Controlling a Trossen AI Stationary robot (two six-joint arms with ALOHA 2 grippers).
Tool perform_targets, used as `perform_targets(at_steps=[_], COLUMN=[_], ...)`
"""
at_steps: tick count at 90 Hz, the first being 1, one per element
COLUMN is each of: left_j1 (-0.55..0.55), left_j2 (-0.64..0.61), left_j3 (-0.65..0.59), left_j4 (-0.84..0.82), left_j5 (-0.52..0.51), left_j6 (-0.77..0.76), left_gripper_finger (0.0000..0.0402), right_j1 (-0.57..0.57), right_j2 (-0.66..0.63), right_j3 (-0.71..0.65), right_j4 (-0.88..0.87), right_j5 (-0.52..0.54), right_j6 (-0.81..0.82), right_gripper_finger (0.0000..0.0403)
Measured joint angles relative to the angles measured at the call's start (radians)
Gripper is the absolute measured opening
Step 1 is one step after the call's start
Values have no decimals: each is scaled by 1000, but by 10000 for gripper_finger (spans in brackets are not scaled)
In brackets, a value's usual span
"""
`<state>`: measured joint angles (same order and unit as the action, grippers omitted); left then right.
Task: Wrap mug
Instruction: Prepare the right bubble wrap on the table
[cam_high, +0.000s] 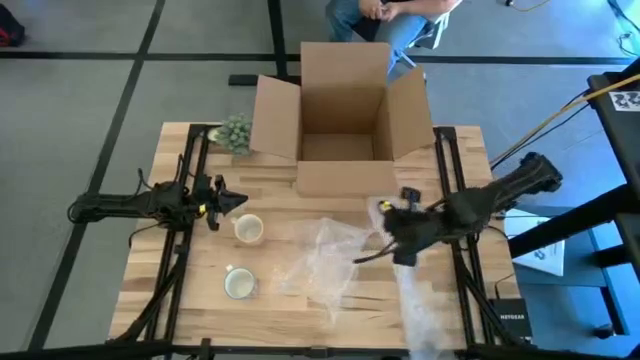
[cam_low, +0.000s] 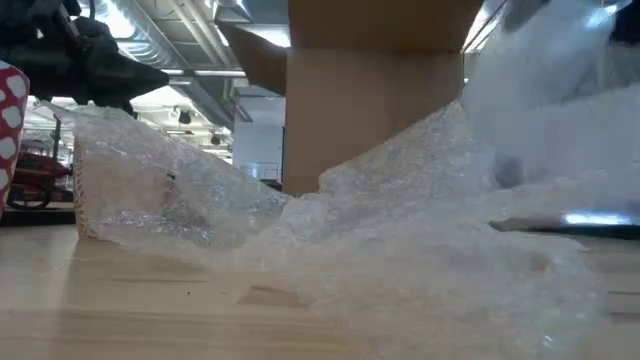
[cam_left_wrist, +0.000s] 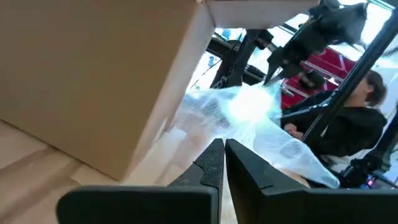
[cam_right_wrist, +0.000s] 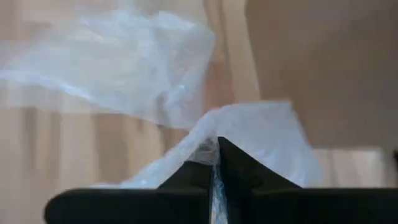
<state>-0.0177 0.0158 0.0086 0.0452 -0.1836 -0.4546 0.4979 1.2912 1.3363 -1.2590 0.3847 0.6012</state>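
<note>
Box: we see an open cardboard box (cam_high: 340, 115) at the far edge of the wooden surface (cam_high: 280, 305).
Mugs: two pale round mugs (cam_high: 248, 229), uncovered, stand left of the box's front.
Wrap: crinkled clear bubble wrap (cam_high: 325, 260) lies before the box.
Right gripper (cam_right_wrist: 214, 163): jaws pinched on the wrap's edge.
Left gripper (cam_left_wrist: 224, 163): jaws closed, holding nothing.

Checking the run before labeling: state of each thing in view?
cardboard box: flaps open, upright at the table's far edge
bubble wrap: crumpled on the table, one edge lifted
right gripper: shut on bubble wrap
left gripper: shut, empty, beside the mugs
mug nearer the box: upright, unwrapped
mug nearer the front edge: upright, unwrapped
</note>
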Motion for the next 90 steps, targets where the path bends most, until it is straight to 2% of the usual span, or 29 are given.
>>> perform_targets(at_steps=[10, 17, 30, 36, 56, 67, 77, 90], left_j1=[0, 0, 0, 0, 0, 0, 0, 0], left_j2=[0, 0, 0, 0, 0, 0, 0, 0], left_j3=[0, 0, 0, 0, 0, 0, 0, 0], left_j4=[0, 0, 0, 0, 6, 8, 10, 11], left_j5=[0, 0, -5, -18, -24, -24, -24, -23], left_j6=[-10, -10, 0, 7, 9, 7, 8, 6], left_gripper_finger=[0, 0, 0, 0, 0, 0, 0, 0], right_j1=[34, 49, 44, 19, -110, -166, -222, -267], right_j2=[-75, -93, -51, -10, 127, 174, 218, 217], right_j3=[-43, -83, -145, -159, -216, -271, -292, -282], right_j4=[-88, -20, 327, 426, 466, 560, 610, 634], right_j5=[19, 32, 19, 19, 75, 77, -9, -170], right_j6=[187, 245, 76, -13, -88, -84, -84, -89], right_gripper_finger=[0, 0, 0, 0, 0, 3, 30, 107])
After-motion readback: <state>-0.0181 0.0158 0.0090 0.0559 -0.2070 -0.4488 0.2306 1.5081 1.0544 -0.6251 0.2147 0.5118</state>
